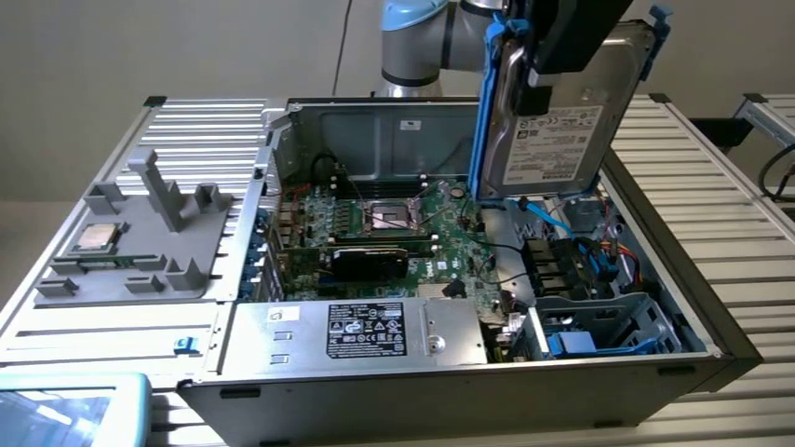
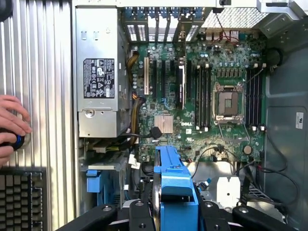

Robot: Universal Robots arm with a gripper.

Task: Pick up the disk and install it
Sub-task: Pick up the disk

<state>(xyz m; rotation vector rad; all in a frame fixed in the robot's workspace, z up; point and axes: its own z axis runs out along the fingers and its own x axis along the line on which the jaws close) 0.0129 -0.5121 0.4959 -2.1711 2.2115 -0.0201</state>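
exterior view, pincer point(image 1: 538, 93) clamped on the disk point(image 1: 561, 140) — held upright, lower edge above the open case point(image 1: 435, 393)

Disk point(image 2: 175, 192) edge-on in blue carrier, clamped between black gripper point(image 2: 177, 216) jaws, hanging over open computer case point(image 2: 285, 120). Under it green motherboard point(image 2: 202, 91) with bare CPU socket point(image 2: 226, 103) and small silver heatsink point(image 2: 163, 123). Silver power supply point(image 2: 98, 77) with black label beside board. Outside case, person's hand point(image 2: 10, 127) resting on blue knob point(image 2: 18, 142), near dark keyboard point(image 2: 21, 197)
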